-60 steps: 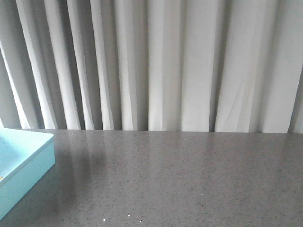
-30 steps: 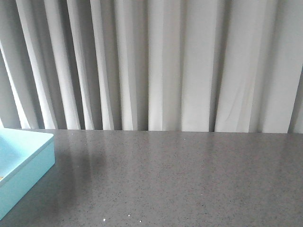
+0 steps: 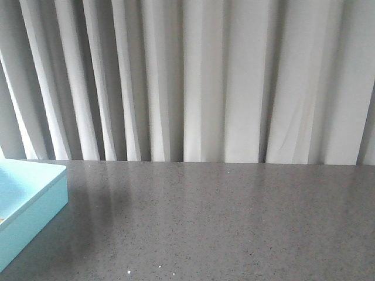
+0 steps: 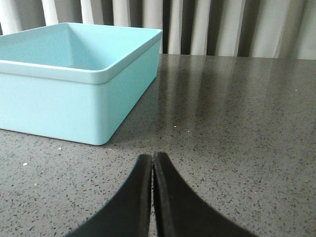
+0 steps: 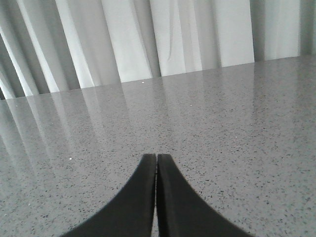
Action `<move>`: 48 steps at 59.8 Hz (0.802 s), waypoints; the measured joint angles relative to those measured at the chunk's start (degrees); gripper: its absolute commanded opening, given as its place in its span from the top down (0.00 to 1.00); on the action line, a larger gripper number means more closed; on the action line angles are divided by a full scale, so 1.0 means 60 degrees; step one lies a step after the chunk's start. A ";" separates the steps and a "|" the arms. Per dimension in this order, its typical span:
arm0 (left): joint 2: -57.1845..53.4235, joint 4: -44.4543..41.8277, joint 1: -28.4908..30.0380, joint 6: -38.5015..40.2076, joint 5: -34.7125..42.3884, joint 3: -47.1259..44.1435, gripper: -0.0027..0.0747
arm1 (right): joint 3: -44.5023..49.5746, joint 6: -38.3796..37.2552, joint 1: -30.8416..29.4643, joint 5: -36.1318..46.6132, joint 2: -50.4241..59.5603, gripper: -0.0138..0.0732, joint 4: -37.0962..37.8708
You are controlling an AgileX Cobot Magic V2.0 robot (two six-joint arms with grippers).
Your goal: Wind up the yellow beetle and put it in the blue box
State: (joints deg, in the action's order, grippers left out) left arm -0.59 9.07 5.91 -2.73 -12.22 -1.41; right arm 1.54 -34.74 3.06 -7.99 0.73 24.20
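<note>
The blue box (image 3: 26, 202) stands at the left edge of the front view, cut off by the frame. It also shows in the left wrist view (image 4: 74, 103), open-topped, with only the upper inner walls visible. My left gripper (image 4: 152, 159) is shut and empty, low over the table a short way from the box's near corner. My right gripper (image 5: 157, 159) is shut and empty over bare table. The yellow beetle is out of view in every frame. Neither gripper shows in the front view.
The grey speckled table (image 3: 222, 222) runs back to a pale pleated curtain (image 3: 193, 76) along its far edge. The curtain also shows behind the box in the left wrist view (image 4: 222, 27) and in the right wrist view (image 5: 148, 39).
</note>
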 measured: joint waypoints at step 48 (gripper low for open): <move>0.0000 0.0000 0.0000 0.0000 0.0000 0.0000 0.97 | 0.0000 0.0730 0.0000 -0.0018 0.0000 0.84 -0.1150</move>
State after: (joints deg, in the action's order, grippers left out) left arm -0.59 9.07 5.91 -2.73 -12.22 -1.41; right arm 1.54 -30.36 3.06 -8.10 0.73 17.30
